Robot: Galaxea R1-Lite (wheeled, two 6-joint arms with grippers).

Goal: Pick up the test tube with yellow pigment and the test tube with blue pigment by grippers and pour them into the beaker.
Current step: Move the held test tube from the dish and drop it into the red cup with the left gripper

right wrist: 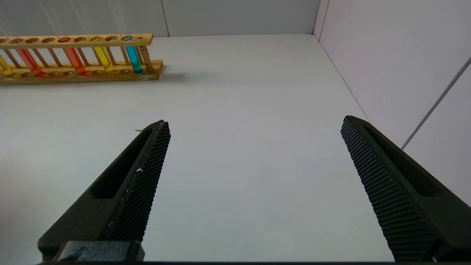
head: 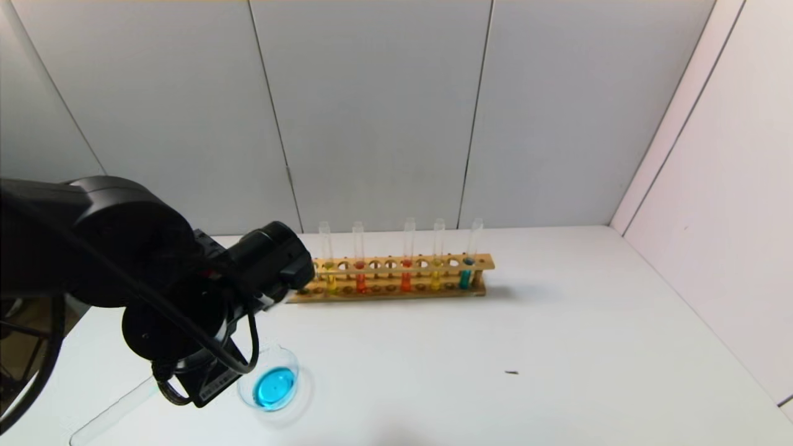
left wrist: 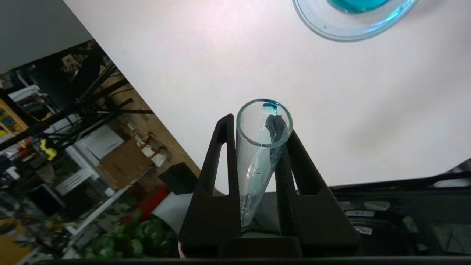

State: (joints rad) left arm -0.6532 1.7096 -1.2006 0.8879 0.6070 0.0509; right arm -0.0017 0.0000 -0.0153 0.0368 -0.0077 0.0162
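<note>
1. One emptied test tube with blue pigment (left wrist: 262,147) pinched in left claw (left wrist: 257,127), beside beaker (head: 272,381) holding blue liquid on bench (head: 557,347).
2. Right claw (right wrist: 254,129) spread wide, apart from rack (right wrist: 81,55).

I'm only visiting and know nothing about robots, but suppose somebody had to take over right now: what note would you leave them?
Left hand: shut on a nearly emptied blue-tinted test tube, near the beaker at the table's front left.
Right hand: open, empty, low over bare table, to the right of the rack.
Beaker holds blue liquid only, so the blue pour looks done.
In the rack: two yellow tubes, two orange-red, one blue.
Left: put the empty tube away, then pour one yellow tube into the beaker.
</note>
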